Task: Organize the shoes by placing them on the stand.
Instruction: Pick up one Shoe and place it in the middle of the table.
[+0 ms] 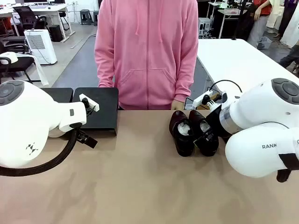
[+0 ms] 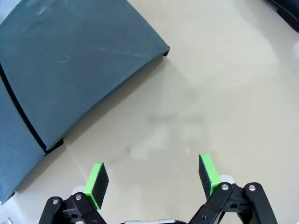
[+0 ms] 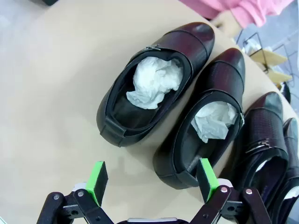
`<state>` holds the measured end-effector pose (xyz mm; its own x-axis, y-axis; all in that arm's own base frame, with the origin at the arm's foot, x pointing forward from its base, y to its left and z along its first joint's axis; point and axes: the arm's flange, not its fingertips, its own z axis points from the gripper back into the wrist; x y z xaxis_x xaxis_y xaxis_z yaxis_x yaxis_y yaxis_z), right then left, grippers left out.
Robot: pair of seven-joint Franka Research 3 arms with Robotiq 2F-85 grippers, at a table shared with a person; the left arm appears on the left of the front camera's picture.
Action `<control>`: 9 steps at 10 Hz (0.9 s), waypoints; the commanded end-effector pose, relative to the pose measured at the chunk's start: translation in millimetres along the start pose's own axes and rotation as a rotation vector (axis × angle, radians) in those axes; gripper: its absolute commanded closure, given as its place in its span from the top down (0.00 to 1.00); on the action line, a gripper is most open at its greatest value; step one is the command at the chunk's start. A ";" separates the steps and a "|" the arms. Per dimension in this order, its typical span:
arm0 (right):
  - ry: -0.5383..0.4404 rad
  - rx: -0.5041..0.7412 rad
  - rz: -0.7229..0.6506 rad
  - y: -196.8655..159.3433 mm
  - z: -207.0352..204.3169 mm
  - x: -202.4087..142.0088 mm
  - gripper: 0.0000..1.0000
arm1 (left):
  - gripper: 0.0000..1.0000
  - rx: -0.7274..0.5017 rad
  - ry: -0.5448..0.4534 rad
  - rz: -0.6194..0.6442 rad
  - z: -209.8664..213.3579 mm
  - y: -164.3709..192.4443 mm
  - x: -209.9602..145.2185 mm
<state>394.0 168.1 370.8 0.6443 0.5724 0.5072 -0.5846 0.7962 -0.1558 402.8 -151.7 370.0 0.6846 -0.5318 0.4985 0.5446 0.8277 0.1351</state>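
Observation:
Several glossy black shoes stuffed with white paper lie side by side at the table's right. In the right wrist view the first shoe [image 3: 154, 84] and the second shoe [image 3: 205, 116] are just beyond my right gripper [image 3: 152, 179], which is open and holds nothing. A third shoe [image 3: 261, 135] and a fourth shoe [image 3: 290, 154] run off the right edge. The front view has two shoes [image 1: 182, 133] beside my right arm. The matte-black stand [image 1: 98, 112] sits bare at the far left. My left gripper [image 2: 152, 177] hangs open over bare tabletop near the stand's corner [image 2: 70, 65].
A person in a pink hoodie [image 1: 147, 51] stands at the far edge, one hand [image 1: 177, 105] near the shoes. The wide beige table [image 1: 140, 186] lies between stand and shoes. A white table [image 1: 243, 60] stands behind at the right.

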 end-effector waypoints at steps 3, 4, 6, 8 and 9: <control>0.000 0.000 0.000 0.0 0.0 0.0 1.00 | 1.00 0.000 -0.001 0.000 0.3 0.0 0.1; 0.000 0.000 0.000 0.0 0.0 0.0 1.00 | 1.00 0.000 -0.001 0.000 0.3 0.0 0.1; 0.000 0.000 0.000 0.0 0.0 0.0 1.00 | 1.00 0.000 -0.001 0.000 0.3 0.0 0.1; 0.000 0.000 0.000 0.0 0.0 0.0 1.00 | 1.00 0.000 -0.001 0.000 0.3 0.0 0.1; 0.000 0.000 0.000 0.0 0.0 0.0 1.00 | 1.00 0.000 -0.001 0.000 0.3 0.0 0.1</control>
<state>393.9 168.2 370.8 0.6434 0.5738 0.5068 -0.5855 0.7953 -0.1571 402.7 -152.0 370.0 0.6845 -0.5320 0.4984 0.5448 0.8276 0.1351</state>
